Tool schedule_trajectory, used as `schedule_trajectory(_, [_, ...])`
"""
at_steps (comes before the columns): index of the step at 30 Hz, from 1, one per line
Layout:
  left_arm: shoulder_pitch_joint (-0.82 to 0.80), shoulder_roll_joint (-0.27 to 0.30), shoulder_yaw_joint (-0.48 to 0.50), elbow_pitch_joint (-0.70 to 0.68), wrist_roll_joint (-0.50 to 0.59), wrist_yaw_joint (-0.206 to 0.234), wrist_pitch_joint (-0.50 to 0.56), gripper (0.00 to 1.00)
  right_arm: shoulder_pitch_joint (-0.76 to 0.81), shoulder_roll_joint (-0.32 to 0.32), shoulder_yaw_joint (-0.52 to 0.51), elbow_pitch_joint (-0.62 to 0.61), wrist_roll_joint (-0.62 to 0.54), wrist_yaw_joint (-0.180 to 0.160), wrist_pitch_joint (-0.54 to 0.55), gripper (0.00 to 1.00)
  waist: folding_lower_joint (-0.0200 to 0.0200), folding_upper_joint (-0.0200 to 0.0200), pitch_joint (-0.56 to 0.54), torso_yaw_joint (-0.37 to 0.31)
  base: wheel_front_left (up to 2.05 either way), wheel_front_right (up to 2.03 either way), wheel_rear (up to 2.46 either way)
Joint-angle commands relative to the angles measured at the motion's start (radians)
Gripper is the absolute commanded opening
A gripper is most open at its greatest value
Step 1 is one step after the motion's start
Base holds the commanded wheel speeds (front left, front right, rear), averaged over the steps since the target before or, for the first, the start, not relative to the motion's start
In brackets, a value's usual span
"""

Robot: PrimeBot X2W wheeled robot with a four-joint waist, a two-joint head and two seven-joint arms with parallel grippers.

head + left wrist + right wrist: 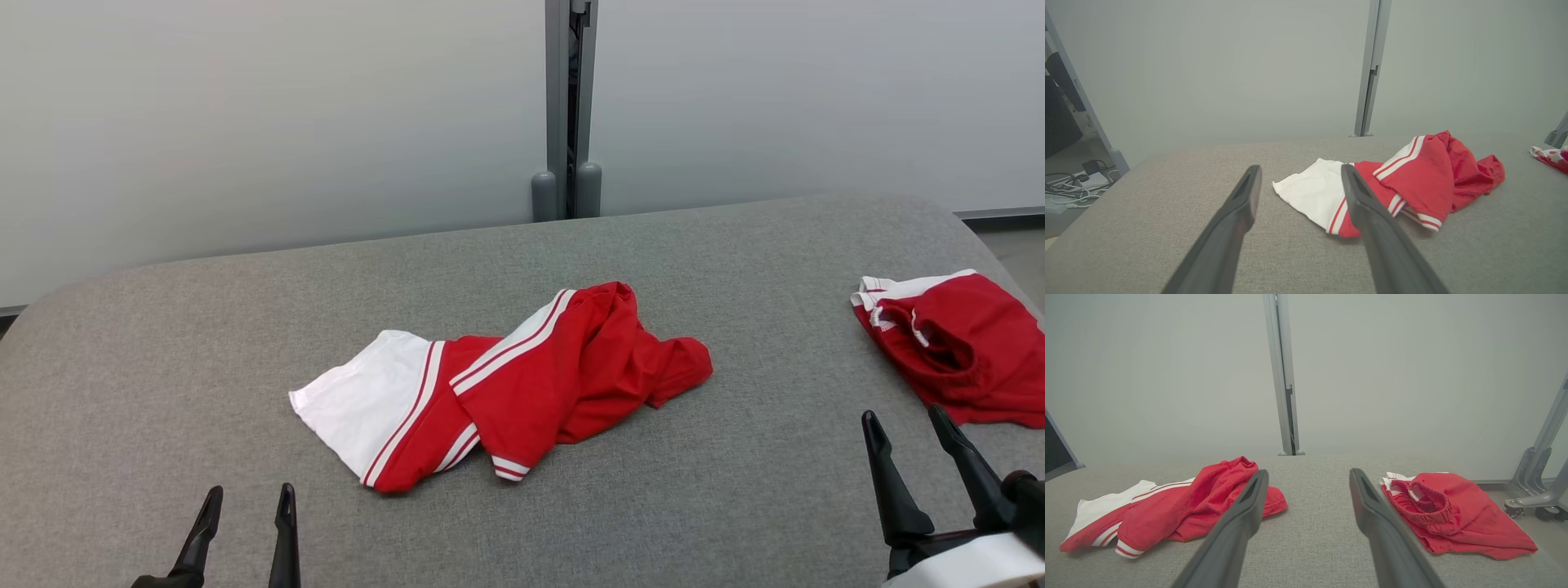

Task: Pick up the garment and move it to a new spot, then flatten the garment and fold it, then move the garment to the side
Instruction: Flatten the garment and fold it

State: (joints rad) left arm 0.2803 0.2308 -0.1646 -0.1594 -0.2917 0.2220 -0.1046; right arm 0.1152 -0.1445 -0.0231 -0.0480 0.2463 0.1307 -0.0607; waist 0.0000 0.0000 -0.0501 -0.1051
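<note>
Head view: we record the left gripper (pixel 250 490) at the lower left, its two dark fingers parted and holding nothing, poised over the grey table (pixel 735 506). The right gripper (pixel 903 413) stands at the lower right, likewise spread and empty.

Working outward from the left gripper, plain table cloth lies between its fingertips and the garment (pixel 522 384), which rests near the middle of the table, apart from both grippers. Beside the right gripper, near the table's right edge, lies a second red garment (pixel 955 343), bunched, with white trim and an elastic waistband showing in the right wrist view. The two garments lie well apart.

Behind the table we note a pale wall with a grey upright post (pixel 567 106). The left wrist view shows cables (pixel 1069 190) on the floor off the left end; the right wrist view shows a wheeled metal base (pixel 1531 498) off the right end.

The garment is crumpled, red with white stripes. Its long axis runs from a flat white end, nearer the left gripper, to a bunched red end farther back and to the right.
</note>
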Motion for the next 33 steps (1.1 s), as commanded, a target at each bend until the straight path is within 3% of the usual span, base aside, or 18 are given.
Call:
schedule_trajectory(1, [0.005,0.001,0.001,0.0,-0.001,0.006,-0.001,1.0,0.013,-0.002,-0.002,-0.002,-0.001,0.0,0.005,1.0,0.0,0.0,-0.001,0.0,0.0,0.0,0.0])
schedule_trajectory(20, [-0.021,0.006,0.001,0.002,-0.016,0.01,-0.015,1.0,0.007,-0.002,0.0,-0.012,0.004,0.0,0.004,1.0,0.0,0.0,0.011,0.007,0.0,0.0,0.0])
schedule_trajectory(25, [-0.054,0.003,-0.006,-0.003,-0.008,0.003,-0.031,1.0,-0.012,-0.014,0.036,-0.006,0.01,0.0,0.013,1.0,0.0,0.0,0.029,0.055,0.0,0.0,0.0])
schedule_trajectory(33, [-0.161,-0.017,-0.041,-0.003,0.017,-0.006,-0.065,1.0,-0.104,-0.075,0.227,0.039,0.038,0.0,0.021,1.0,0.0,0.0,0.112,0.192,0.0,0.0,0.0])
